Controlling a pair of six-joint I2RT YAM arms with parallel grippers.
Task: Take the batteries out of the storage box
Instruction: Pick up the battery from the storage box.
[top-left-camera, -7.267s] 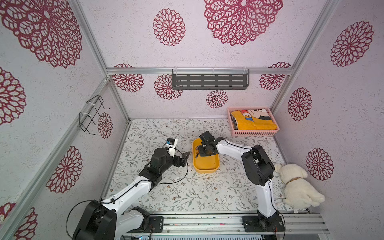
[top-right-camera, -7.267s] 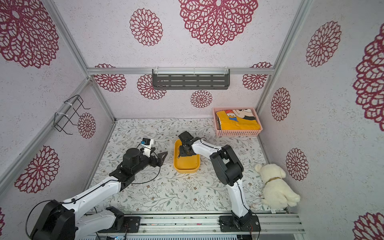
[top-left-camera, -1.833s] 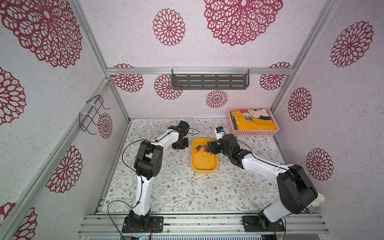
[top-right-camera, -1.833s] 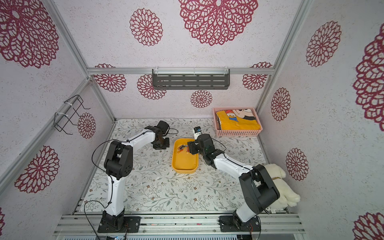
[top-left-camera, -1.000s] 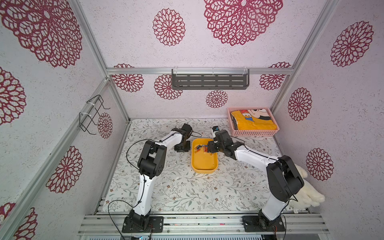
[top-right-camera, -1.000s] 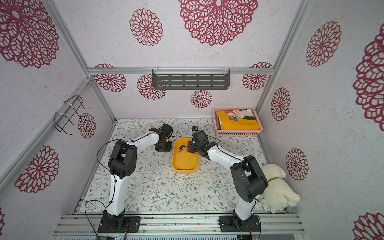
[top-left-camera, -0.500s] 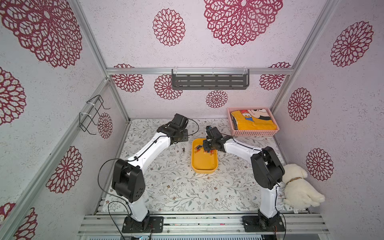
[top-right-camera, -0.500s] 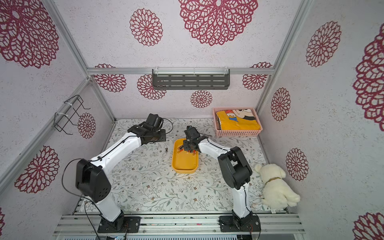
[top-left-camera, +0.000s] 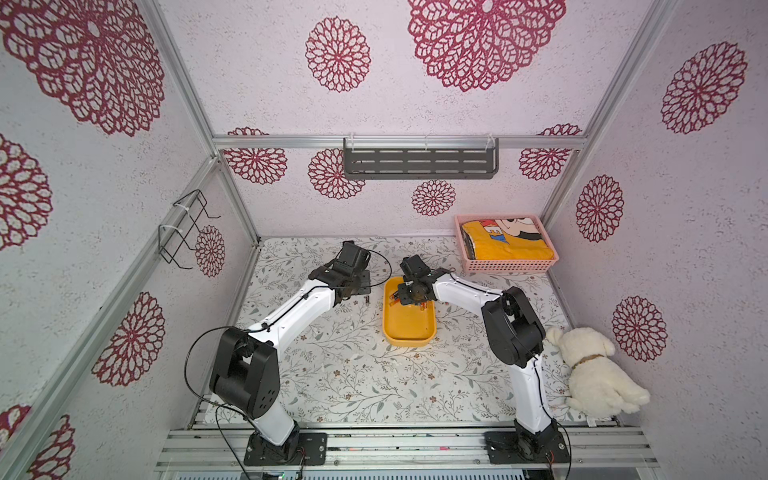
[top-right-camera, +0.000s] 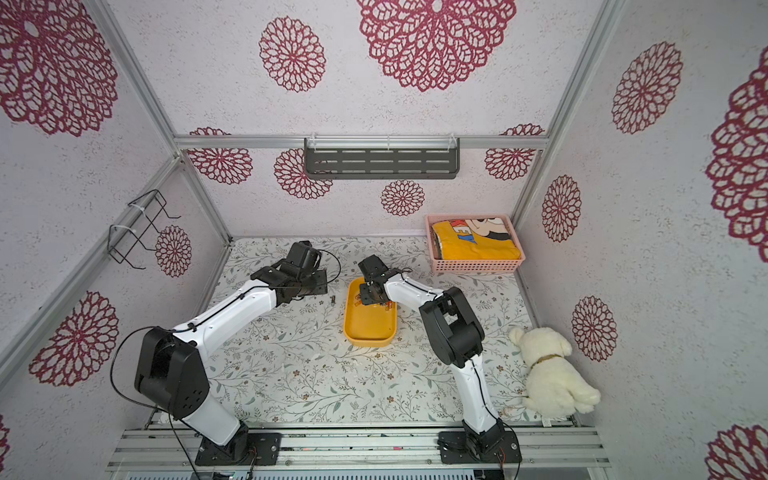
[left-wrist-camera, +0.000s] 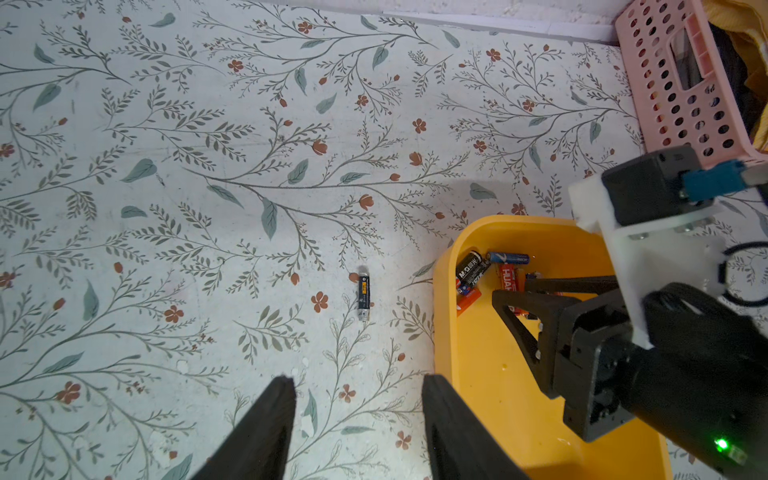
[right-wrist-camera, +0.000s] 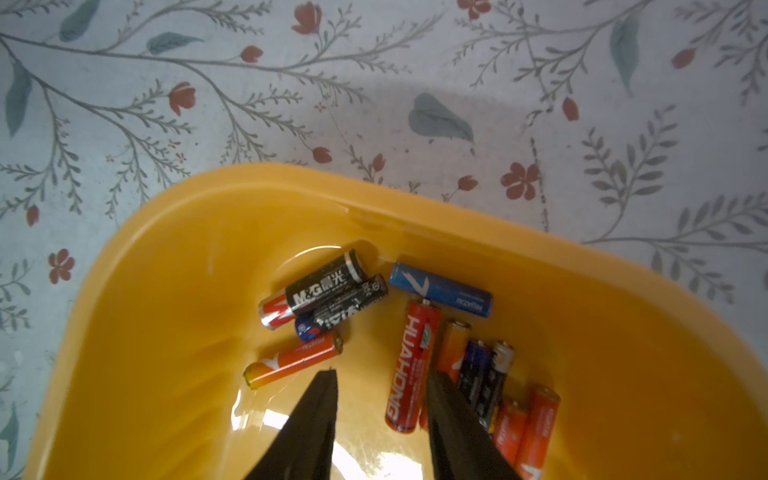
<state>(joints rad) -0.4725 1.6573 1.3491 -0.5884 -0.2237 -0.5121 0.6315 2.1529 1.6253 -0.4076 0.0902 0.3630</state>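
**Occlusion.** In both top views the right arm (top-left-camera: 465, 291) (top-right-camera: 409, 291) covers part of the far end of the shallow yellow-orange plastic storage box (top-left-camera: 409, 328) (top-right-camera: 370, 326). The small cylindrical batteries (right-wrist-camera: 328, 286) there are too small to count in those views. The right wrist view resolves them as orange, red, black and blue cells in a loose cluster on the box floor. Several lie partly behind one finger, and both fingers (right-wrist-camera: 316, 415) are cut off at the picture edge. The left wrist view cuts off the near part of the box (left-wrist-camera: 498, 395).

**Location.** The box stands mid-way across the floral-patterned counter (top-left-camera: 332, 374). One black-and-orange loose battery (left-wrist-camera: 363, 296) (top-left-camera: 367, 300) (top-right-camera: 332, 299) lies on the counter just left of the box's far end, apart from it.

**Right end effector** (right-wrist-camera: 381, 372) (left-wrist-camera: 513, 289). It is lowered inside the box with its jaws partly open. A red battery (right-wrist-camera: 413, 365) lies between the fingers, close against one and clear of the other. Nothing is gripped. Contact between the tips and the box floor cannot be determined.

**Left end effector** (left-wrist-camera: 356, 378). It is positioned above the counter, left of the box, with its jaws spread wider and empty. The loose battery lies beyond the fingertips, untouched.
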